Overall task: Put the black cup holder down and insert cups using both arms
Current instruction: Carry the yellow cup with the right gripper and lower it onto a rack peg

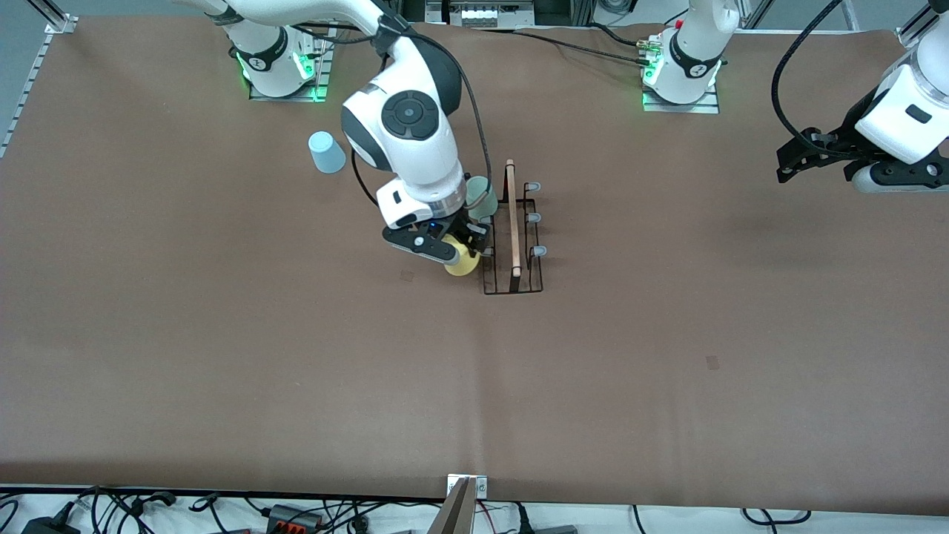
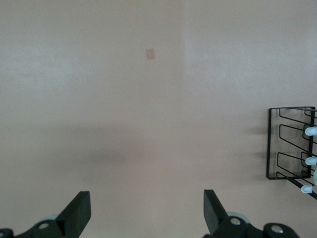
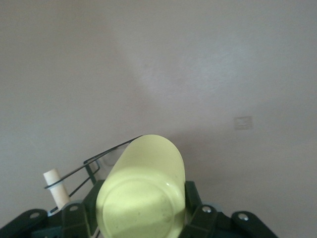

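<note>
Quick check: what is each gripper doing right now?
Left gripper: jaws open, empty, waiting over bare table.
Right gripper: jaws shut on the small yellow plastic cup, beside the black wire cup holder.

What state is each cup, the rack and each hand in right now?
Yellow cup: gripped by the right hand, at the rack's side.
Sage green cup: on a rack prong.
Light blue cup: upside down on the table, untouched.
Black cup holder: standing on the table.
Right hand: shut on the yellow cup.
Left hand: open, empty, waiting.

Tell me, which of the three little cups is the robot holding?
The yellow cup, clamped in the right gripper at the black cup holder. The sage green cup already sits on that rack, and the light blue cup stands alone on the table.
</note>
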Controlling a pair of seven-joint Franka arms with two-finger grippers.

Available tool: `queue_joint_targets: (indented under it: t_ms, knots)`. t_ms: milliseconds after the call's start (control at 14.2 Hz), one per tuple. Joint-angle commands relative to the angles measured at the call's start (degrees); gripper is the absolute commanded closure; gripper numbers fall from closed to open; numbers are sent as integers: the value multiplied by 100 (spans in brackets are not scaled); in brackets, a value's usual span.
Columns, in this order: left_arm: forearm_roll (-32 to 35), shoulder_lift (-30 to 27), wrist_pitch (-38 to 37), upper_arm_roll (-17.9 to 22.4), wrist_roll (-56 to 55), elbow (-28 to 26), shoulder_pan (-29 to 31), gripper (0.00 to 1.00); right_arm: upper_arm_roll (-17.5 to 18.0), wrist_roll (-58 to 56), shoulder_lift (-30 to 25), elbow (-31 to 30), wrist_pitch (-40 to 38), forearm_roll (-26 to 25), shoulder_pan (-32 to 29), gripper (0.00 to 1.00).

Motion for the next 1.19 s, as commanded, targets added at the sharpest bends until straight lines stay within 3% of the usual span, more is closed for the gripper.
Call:
queue_joint_targets:
  t_ms: [0,491,561,632,702,772,1123]
  knots:
    - [-47,84,-77,-11,-1,167,15,0,-66,334,163,195,36,-125,257,82]
    - [-38,84,-77,-11,-1,167,15,0,-49,605,356,194,159,-334,529,78]
    - [-38,84,-69,-11,-1,167,15,0,-49,650,400,186,168,-449,547,72]
    - [-38,84,-68,-11,-1,167,15,0,-49,641,435,177,185,-485,539,60]
    - [-38,84,-68,-11,-1,167,15,0,-49,659,462,177,246,-485,539,10]
    - [-38,84,-77,-11,-1,167,15,0,-49,650,471,177,291,-476,521,0]
    - [-38,110,-77,-11,-1,176,15,0,-23,55,-63,-41,-23,-397,-48,0]
